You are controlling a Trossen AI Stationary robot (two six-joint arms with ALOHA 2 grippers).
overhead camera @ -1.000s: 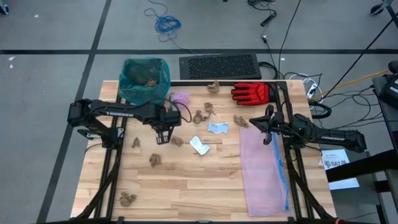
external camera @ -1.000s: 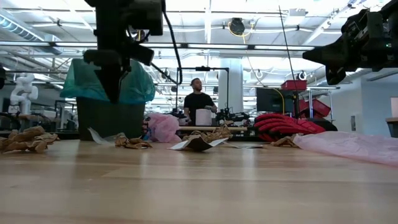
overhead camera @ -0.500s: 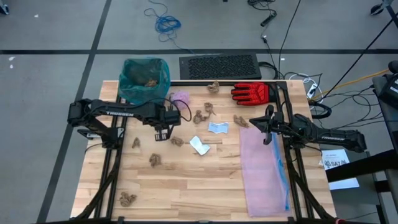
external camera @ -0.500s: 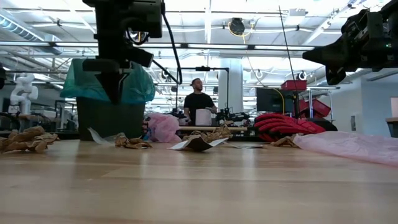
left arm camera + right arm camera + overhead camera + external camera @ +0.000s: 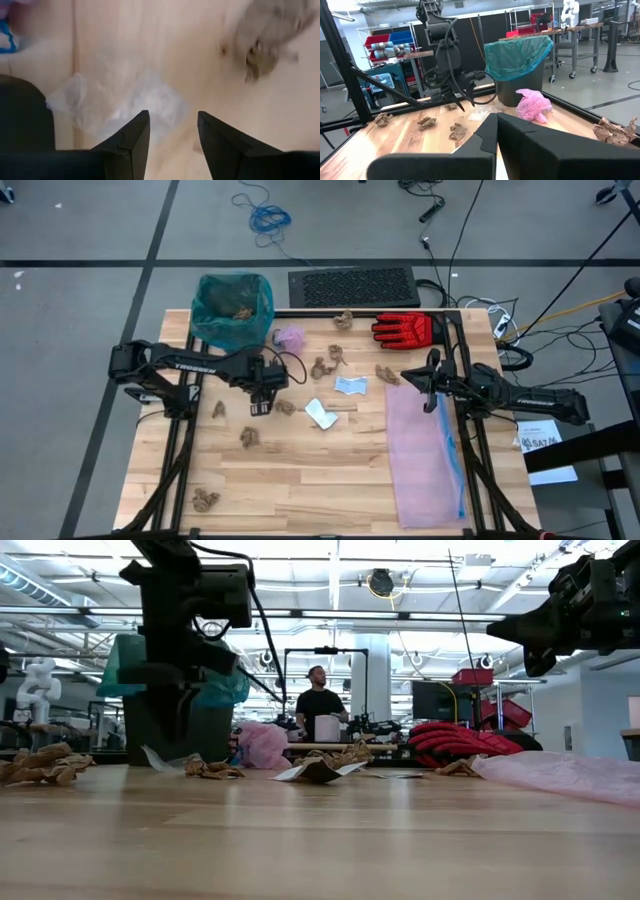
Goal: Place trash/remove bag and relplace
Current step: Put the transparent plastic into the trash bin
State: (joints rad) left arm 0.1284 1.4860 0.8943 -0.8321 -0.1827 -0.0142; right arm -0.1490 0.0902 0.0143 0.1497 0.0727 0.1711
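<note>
The teal bag (image 5: 212,320) lines a dark bin at the table's far left corner, its rim folded over the bin's edge (image 5: 517,52); some brown trash lies inside. More trash lies loose on the table: brown wads (image 5: 249,437), a white piece (image 5: 320,413), a purple one (image 5: 290,337). My left gripper (image 5: 261,406) hangs open, fingers down, just above a pale crinkled scrap (image 5: 120,100), with a brown wad (image 5: 262,45) beside it. My right gripper (image 5: 410,376) waits shut above the table's right part (image 5: 496,130).
A pale pink bag (image 5: 425,450) lies flat along the right side. A red glove (image 5: 405,328) rests at the far right. A black mat (image 5: 355,286) lies on the floor beyond the far edge. A person (image 5: 320,705) stands far behind the table.
My left gripper has opened and come down toward the table, tipping a little, above the scraps near the bin. Nothing on the table has moved.
</note>
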